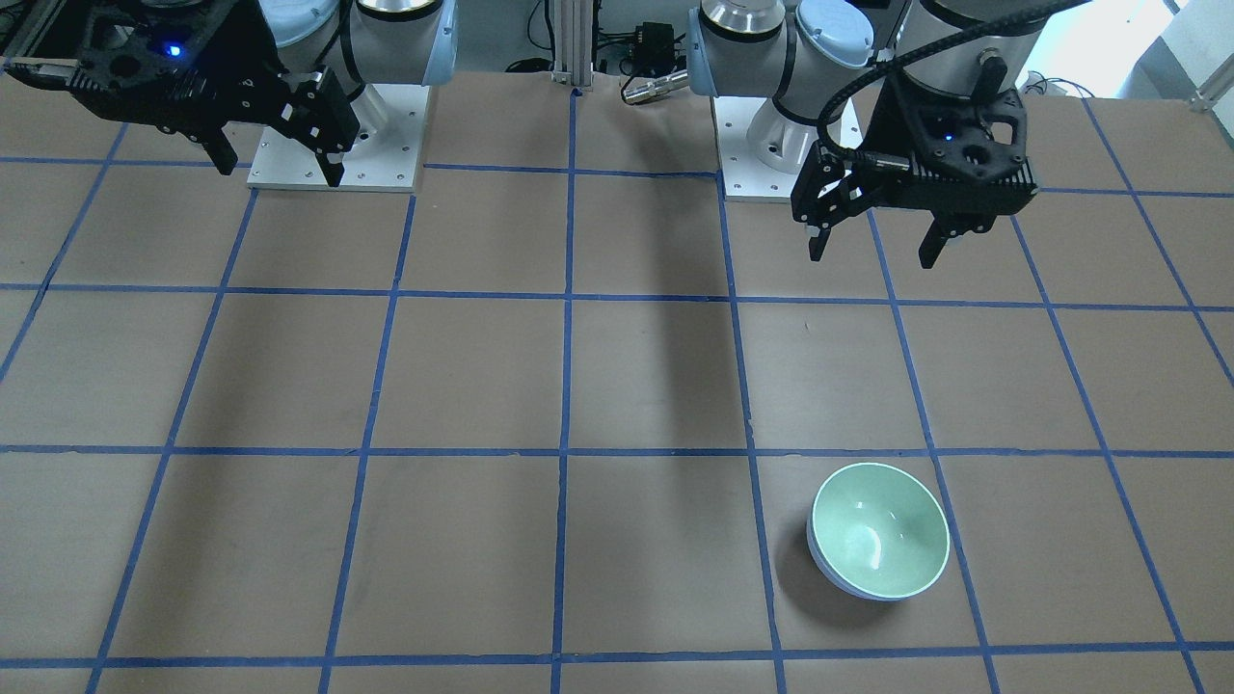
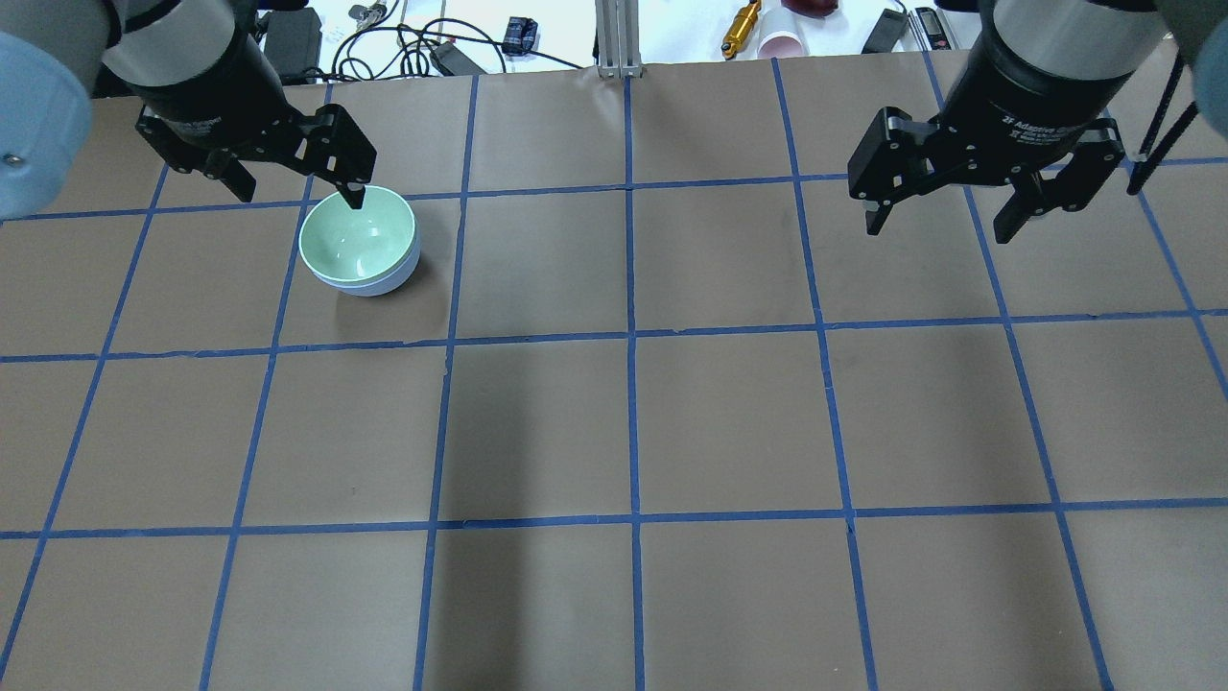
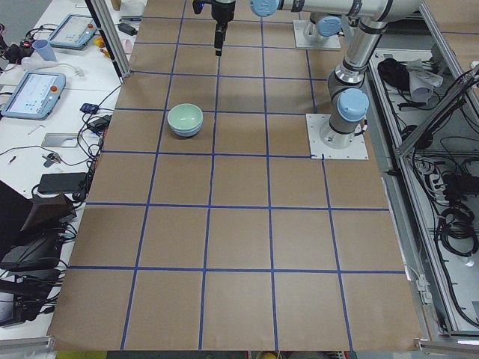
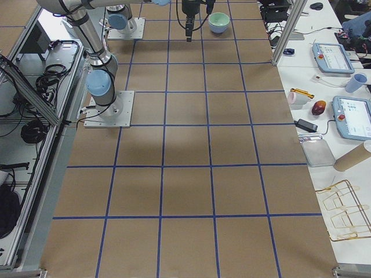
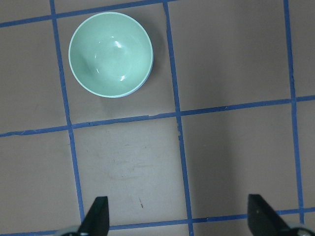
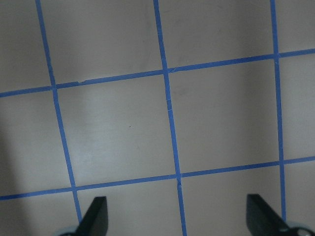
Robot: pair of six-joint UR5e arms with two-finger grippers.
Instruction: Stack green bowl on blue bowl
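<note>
The mint-green bowl (image 1: 879, 528) sits nested inside the pale blue bowl (image 1: 837, 578), whose rim and wall show just below it. The stack also shows in the overhead view, green bowl (image 2: 357, 235) in blue bowl (image 2: 391, 280), and in the left wrist view (image 5: 110, 53). My left gripper (image 1: 872, 253) is open and empty, raised above the table on the robot's side of the stack (image 2: 299, 195). My right gripper (image 1: 280, 172) is open and empty, high over bare table on the other side (image 2: 937, 230).
The brown table (image 2: 633, 422) carries a grid of blue tape. Cables, a cup and small tools lie beyond the far edge (image 2: 767, 29). Tablets and gear line the operators' side (image 4: 348, 116). An aluminium post (image 2: 614, 38) stands at the far middle.
</note>
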